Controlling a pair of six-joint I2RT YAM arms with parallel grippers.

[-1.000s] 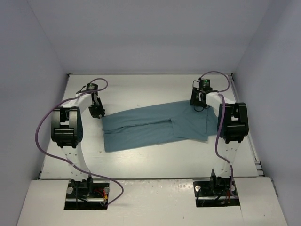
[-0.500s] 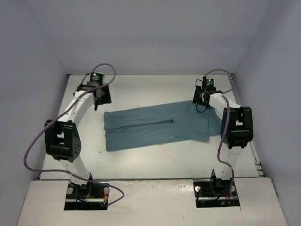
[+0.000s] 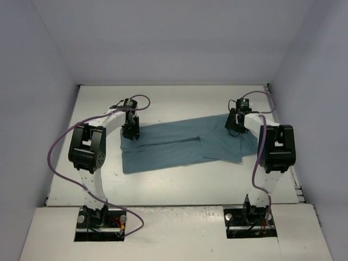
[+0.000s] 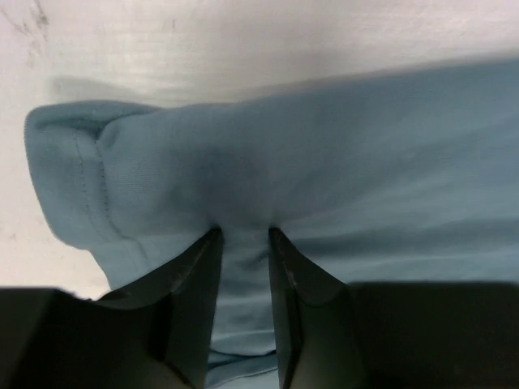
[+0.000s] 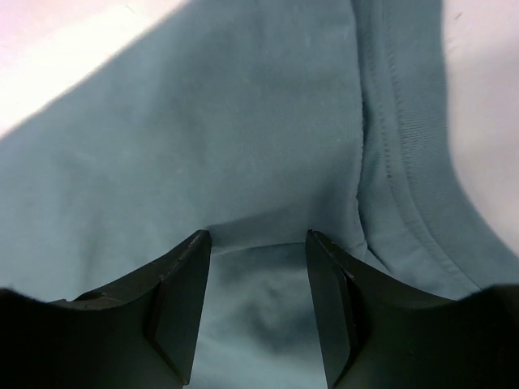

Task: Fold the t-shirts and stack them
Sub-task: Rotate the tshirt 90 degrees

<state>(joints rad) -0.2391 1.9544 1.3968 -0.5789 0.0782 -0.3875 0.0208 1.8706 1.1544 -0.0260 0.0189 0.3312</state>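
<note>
Left end effector (image 4: 243, 235) first: fingers down on the teal t-shirt (image 4: 340, 162), gap narrow, a ridge of cloth standing up between the tips. Whether that counts as a real pinch, I cannot tell. Just left of it, the wrist view shows a doubled-over corner with a stitched hem (image 4: 89, 170), and bare white table (image 4: 243, 40) beyond.

Over to the right end effector (image 5: 258, 237): jaws noticeably wider, tips planted on the cloth, a soft pucker between them and nothing clamped. Just to its right runs a ribbed band with double stitching (image 5: 405, 121).

From above, the left end effector (image 3: 130, 132) sits at the far-left corner of the t-shirt (image 3: 179, 144), and the right end effector (image 3: 235, 124) is on its far-right part. The garment lies flat across the middle of the table (image 3: 163, 103) as a long band, wider and layered at the right end, with a slit-like seam running along its middle.

Purple cables loop off both arms, one on the left (image 3: 51, 157) and one on the right (image 3: 253, 163). Pale grey walls (image 3: 163, 43) box the table in on three sides.
</note>
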